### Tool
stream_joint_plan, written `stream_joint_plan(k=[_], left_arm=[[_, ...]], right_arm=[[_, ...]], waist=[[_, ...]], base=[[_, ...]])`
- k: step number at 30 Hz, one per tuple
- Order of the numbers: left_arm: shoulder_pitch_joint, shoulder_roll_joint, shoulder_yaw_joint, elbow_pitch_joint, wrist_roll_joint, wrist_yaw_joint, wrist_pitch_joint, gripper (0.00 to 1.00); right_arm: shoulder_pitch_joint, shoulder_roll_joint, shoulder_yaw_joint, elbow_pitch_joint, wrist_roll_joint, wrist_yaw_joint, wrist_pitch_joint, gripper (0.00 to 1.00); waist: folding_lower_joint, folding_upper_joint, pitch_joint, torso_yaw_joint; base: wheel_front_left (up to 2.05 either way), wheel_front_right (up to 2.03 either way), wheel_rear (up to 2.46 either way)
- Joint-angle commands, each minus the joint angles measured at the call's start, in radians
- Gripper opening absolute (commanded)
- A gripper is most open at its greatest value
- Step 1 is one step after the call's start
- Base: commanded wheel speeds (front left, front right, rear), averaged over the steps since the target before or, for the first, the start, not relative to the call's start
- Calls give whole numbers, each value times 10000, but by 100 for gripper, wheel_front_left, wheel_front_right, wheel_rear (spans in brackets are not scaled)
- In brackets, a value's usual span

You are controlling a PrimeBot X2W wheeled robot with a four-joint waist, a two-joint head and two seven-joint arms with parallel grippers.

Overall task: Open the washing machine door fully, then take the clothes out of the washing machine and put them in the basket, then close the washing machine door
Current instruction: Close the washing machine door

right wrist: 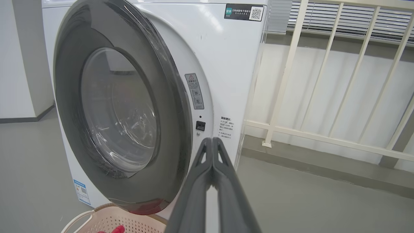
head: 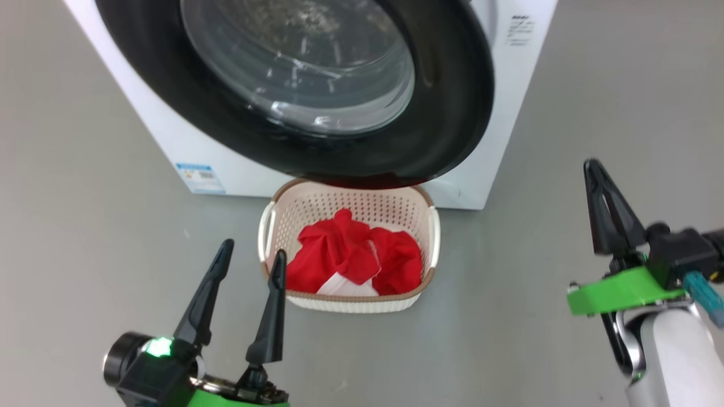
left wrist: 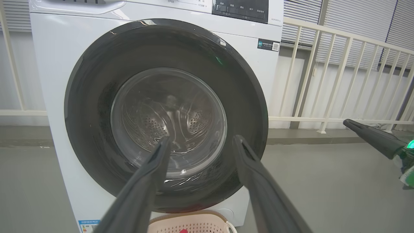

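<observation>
The washing machine (head: 169,141) stands white and square, and the washing machine door (head: 452,102), black-rimmed with a glass bowl, hangs a little ajar on its latch side (right wrist: 174,129). On the floor right under the door sits the cream basket (head: 350,305) with the red clothes (head: 350,254) inside, some white fabric showing. My left gripper (head: 253,249) is open and empty, just left of the basket, pointing at the door glass (left wrist: 202,138). My right gripper (head: 592,167) is shut on nothing, well right of the basket, its tips (right wrist: 212,139) well to the right of the door's free edge.
Bare grey floor surrounds the machine. A white railing (right wrist: 291,81) runs along the wall to the machine's right, with a raised kerb below it. The latch slot (right wrist: 200,125) shows on the front panel beside the door.
</observation>
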Motion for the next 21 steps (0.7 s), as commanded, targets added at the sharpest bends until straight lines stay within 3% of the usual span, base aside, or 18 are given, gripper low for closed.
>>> stream_joint_plan(k=[1, 21], left_arm=[[-364, 22, 252, -308, 72, -13, -89, 100], [-1182, -7, -547, -631, -14, 255, -89, 100]], right_arm=[[-484, -93, 265, -107, -132, 48, -61, 0], [-3976, -507, 884, 2674, -970, 48, -61, 0]], waist=[[0, 0, 446, 419], [0, 0, 1923, 1590]], base=[[0, 0, 0], [0, 0, 0]])
